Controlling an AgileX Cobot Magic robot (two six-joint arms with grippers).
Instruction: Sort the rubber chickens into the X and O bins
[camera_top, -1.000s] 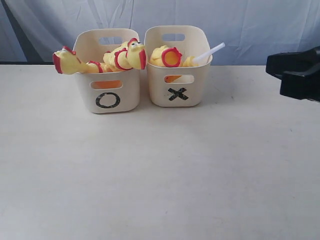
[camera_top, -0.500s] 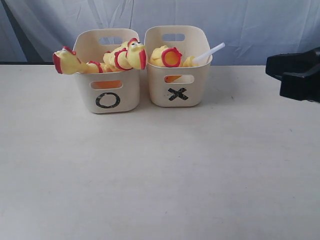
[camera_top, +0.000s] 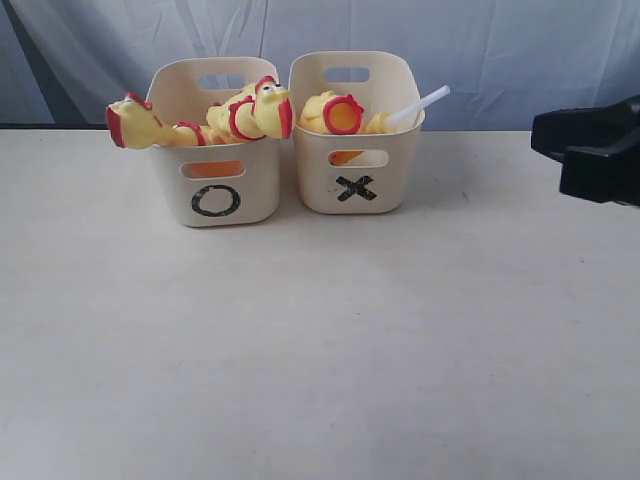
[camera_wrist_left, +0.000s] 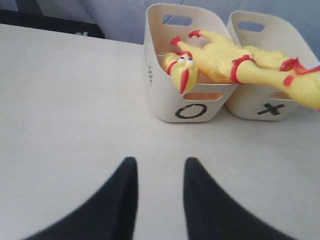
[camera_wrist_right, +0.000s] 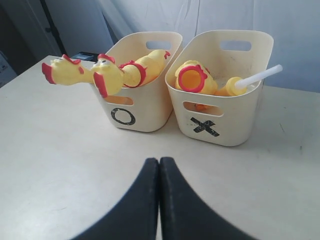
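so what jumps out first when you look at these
The O bin overflows: one chicken pokes out past its left side, a second chicken leans its head over the right front corner. Right beside it, the X bin holds a third chicken with a red ring and a white tube sticking up over the rim.

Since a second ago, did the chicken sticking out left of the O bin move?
No. That chicken pokes past the O bin on its left, exactly as before.

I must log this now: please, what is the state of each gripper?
Left gripper: open, holding nothing.
Right gripper: closed, holding nothing.
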